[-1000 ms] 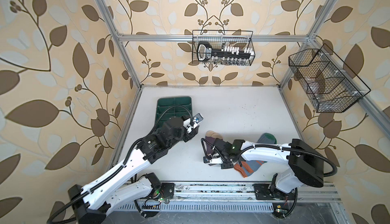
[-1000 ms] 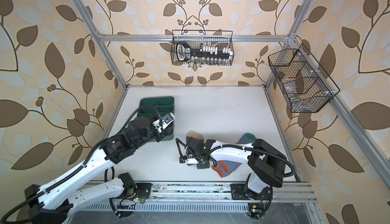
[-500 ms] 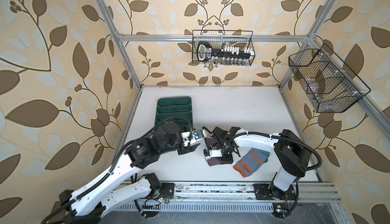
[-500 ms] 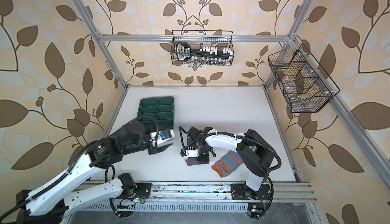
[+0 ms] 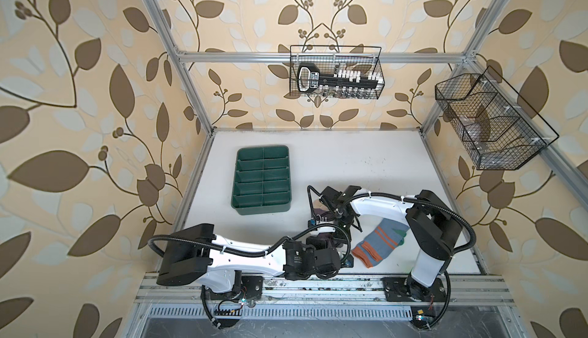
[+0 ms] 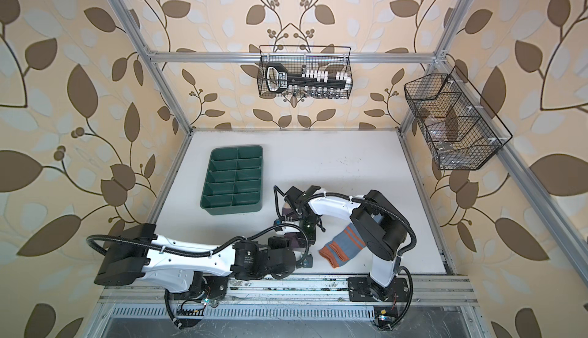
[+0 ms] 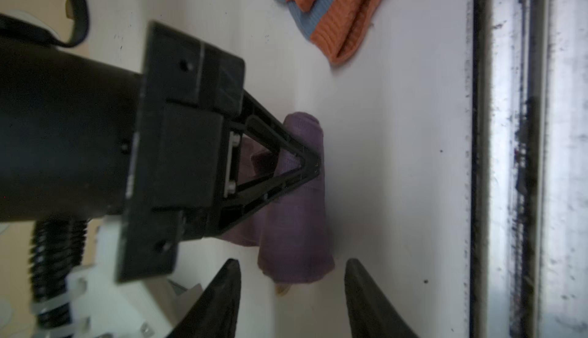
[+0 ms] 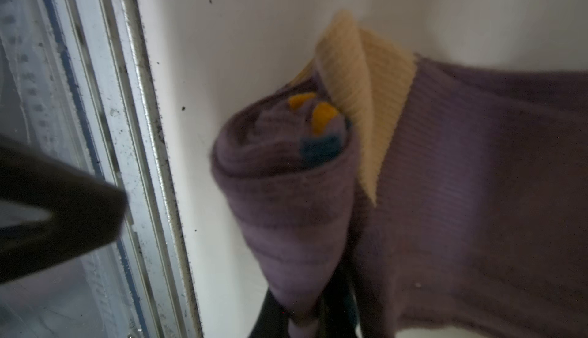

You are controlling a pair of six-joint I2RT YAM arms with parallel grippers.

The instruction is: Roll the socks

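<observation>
Backdrop: leafy beige wallpaper inside an aluminium frame, with the white tabletop as the floor of the box.
Top views, layout: the green tray sits off to the left, well apart from the action. I'd guess it's a drop-off spot for later and has nothing to do with the rolling.
Top views, socks: the grey-blue sock lies flat and untouched near the front edge, probably waiting its turn. The purple sock is near it, mostly buried under both wrists.
Top views, hands: the right hand reaches across and down onto the purple one. The left hand comes in low along the front rail to meet it.
Left wrist view: the purple sock is a fat roll here. The right hand's fingers are pressed together into a point, nipping the fabric, and I reckon that's to stop the roll springing open. The left hand is spread, one finger either side of the roll's near end and not touching. It looks lined up to take over the squeeze.
Right wrist view: you look straight into the spiral of the purple sock, with orange and navy bits tucked inside and a beige bit poking out. The right hand pinches the roll's lower end. The rest of the sock trails off flat, so the job looks partway at best.
</observation>
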